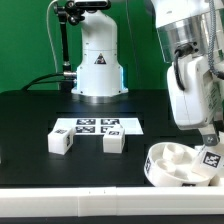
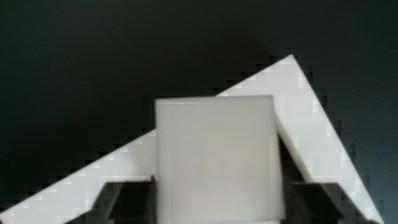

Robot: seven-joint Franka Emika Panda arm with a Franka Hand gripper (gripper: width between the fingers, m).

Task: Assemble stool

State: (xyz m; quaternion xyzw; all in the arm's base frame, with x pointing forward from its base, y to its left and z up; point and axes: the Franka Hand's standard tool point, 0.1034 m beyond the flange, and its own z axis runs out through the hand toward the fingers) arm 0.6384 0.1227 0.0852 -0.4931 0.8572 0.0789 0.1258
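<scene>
The white round seat disc lies with its recesses up at the front of the exterior view's right. My gripper hangs over the disc's right side, shut on a white block leg with a black-and-white tag. The leg's lower end is at or in the disc; I cannot tell whether it touches. In the wrist view the leg stands between my two dark fingers, in my gripper. Two more tagged legs lie on the black table.
The marker board lies flat behind the two loose legs. The arm's white base stands at the back centre with cables to its left. In the wrist view a white wedge-shaped surface shows behind the held leg.
</scene>
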